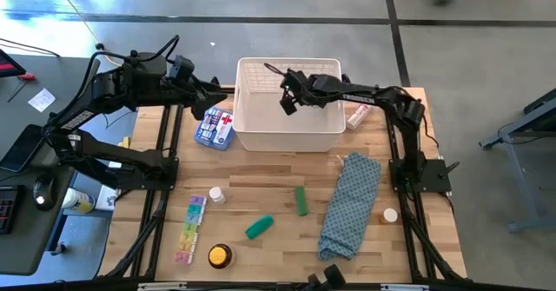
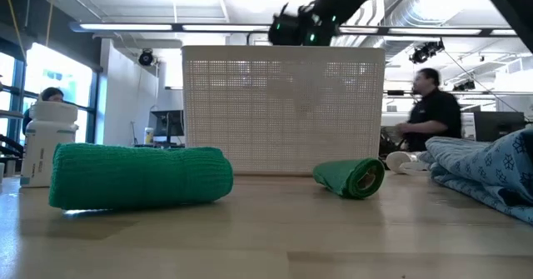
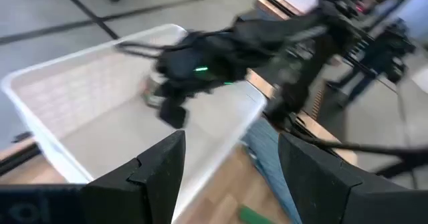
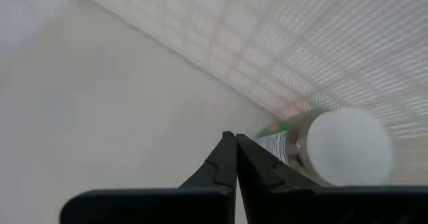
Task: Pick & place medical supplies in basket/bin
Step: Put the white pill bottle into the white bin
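The right gripper (image 1: 288, 100) hangs over the white basket (image 1: 261, 136), fingers pressed together and empty; a white-capped bottle (image 4: 334, 147) lies inside against the lattice wall. The left gripper (image 3: 231, 177), jaws spread and empty, waits beside the basket near the red-cross pack (image 1: 215, 127).

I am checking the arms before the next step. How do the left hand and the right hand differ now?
The left hand has its fingers spread apart; the right hand has its fingers closed together, holding nothing. The left hand sits outside the white basket, near its left wall, by the blue-white red-cross pack; the right hand hangs over the inside of the basket, next to a white-capped bottle. Both are dark and two-fingered.
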Controlling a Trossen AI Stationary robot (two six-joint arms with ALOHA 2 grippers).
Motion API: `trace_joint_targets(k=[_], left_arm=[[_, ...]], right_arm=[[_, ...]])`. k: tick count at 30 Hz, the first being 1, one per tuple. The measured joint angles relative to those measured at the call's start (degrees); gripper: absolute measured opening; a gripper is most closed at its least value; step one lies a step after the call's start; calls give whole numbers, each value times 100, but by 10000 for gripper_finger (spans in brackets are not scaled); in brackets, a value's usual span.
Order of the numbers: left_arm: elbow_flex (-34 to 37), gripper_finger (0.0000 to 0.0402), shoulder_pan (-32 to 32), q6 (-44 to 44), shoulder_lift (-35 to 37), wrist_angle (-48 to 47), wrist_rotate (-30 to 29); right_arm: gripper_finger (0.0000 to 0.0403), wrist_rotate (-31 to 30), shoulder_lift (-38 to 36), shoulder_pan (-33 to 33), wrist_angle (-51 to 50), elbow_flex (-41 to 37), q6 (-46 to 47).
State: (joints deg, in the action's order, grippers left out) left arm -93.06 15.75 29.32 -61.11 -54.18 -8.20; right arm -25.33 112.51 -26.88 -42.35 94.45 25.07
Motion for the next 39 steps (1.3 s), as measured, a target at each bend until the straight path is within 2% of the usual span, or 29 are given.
trace_joint_targets(k=[6, 11, 19, 24, 27, 31, 34, 39], left_arm=[[0, 271, 0, 101, 64, -233, -930], [0, 271, 2, 243, 1, -1452, -1487], [0, 271, 2, 1211, -345, -3558, -1993], [273, 271, 5, 1869, -376, -3589, -2076], [419, 271, 2, 1998, -307, -3568, -1684], [502, 271, -14, 1705, -293, -3530, -620], [614, 271, -273, 1585, -322, -3517, 106], [927, 270, -894, 1599, -490, -3561, 804]], right_arm=[[0, 564, -819, 5, 108, 0, -71], [0, 1066, -1504, 5, 213, 2, -481], [0, 1699, -2498, 5, 284, 4, -755], [0, 1744, -2996, 5, 277, 4, -889], [0, 1848, -3267, 5, 185, 7, -1074], [0, 2179, -3534, 5, -71, 11, -1224], [0, 2746, -3616, 5, -396, 11, -1271], [0, 3910, -3646, 28, -1013, 9, -1360]])
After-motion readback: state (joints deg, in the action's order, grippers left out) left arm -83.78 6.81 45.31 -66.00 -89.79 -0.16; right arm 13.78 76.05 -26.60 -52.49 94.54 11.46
